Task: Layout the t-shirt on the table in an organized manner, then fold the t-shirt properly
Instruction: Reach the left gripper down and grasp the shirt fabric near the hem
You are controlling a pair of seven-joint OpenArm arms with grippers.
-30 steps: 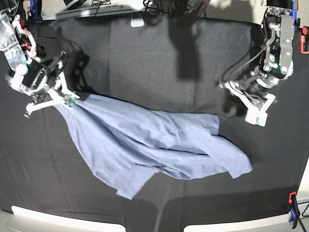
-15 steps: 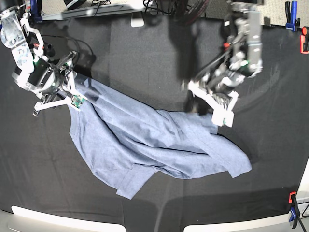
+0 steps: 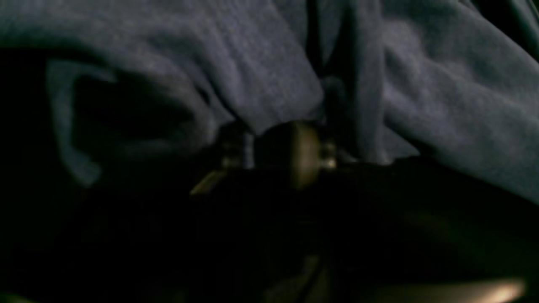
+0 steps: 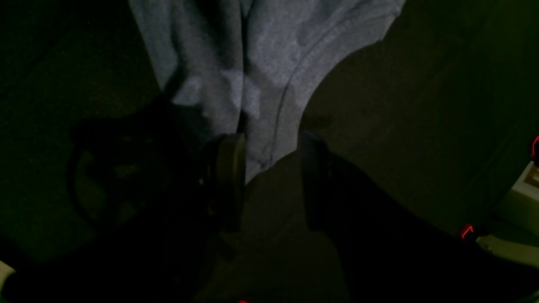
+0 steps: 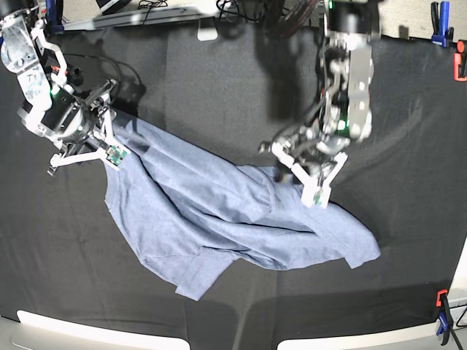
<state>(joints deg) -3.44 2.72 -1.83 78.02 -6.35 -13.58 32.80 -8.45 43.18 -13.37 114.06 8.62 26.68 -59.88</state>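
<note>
Left gripper (image 5: 300,177) has swung inward, jaws closing on the t-shirt (image 5: 219,219).

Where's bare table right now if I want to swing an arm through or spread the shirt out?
Bare table spans the far strip between the two arms, plus the near strip beneath the t-shirt and the side beyond its lower corner. Crowded: the left gripper closing on the shirt's upper edge, and the open right gripper at its corner.

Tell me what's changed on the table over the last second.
The left gripper swept in from the table's edge to the t-shirt's upper edge and is closing on a fold. The right gripper let go of its corner and stands open over it. That corner slid slightly; the rest stayed crumpled in place.
</note>
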